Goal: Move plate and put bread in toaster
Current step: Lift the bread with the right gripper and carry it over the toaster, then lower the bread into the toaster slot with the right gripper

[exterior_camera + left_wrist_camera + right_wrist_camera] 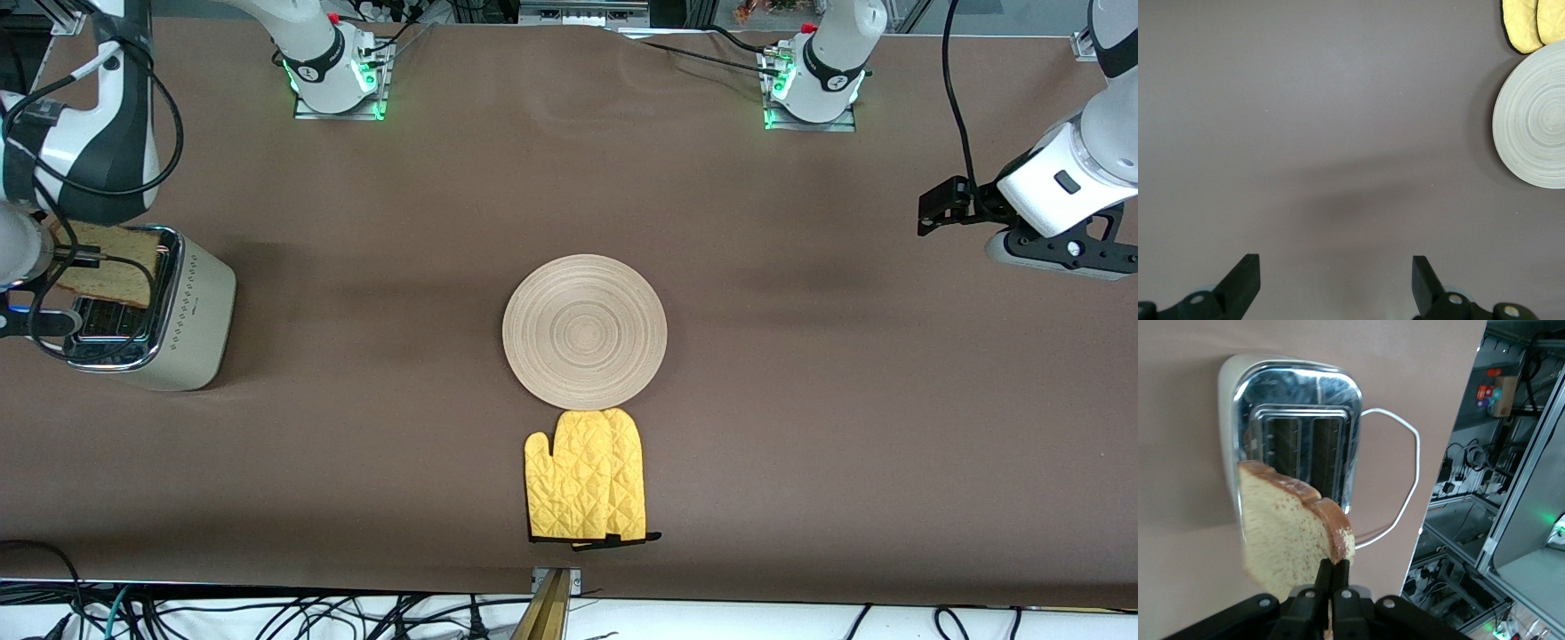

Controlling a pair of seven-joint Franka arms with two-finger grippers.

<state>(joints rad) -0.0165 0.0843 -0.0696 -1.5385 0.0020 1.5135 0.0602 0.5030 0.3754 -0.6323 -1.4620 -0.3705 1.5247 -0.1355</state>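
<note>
- One slice of bread point(1288, 530) hangs tilted over the toaster point(182, 320), with a broad flat face showing from above; its dark crust faces the gripper.
- The right gripper point(1332, 577) is above the chrome top, at the right arm's end of the tabletop point(800, 427). Its fingers are pinched nearly together on the crust edge of the slice, which projects from the fingertips toward the slots without entering either.
- The toaster stands upright with a white cord point(1401, 480) looping beside it.
- The plate point(584, 331) lies flat near the middle of the tabletop, bare, its rim touching the tip of the yellow oven mitt point(587, 476), which lies nearer the front camera.
- The left gripper point(1335, 280) waits over bare tabletop at the left arm's end, fingers spread wide and holding nothing, well apart from the plate.
</note>
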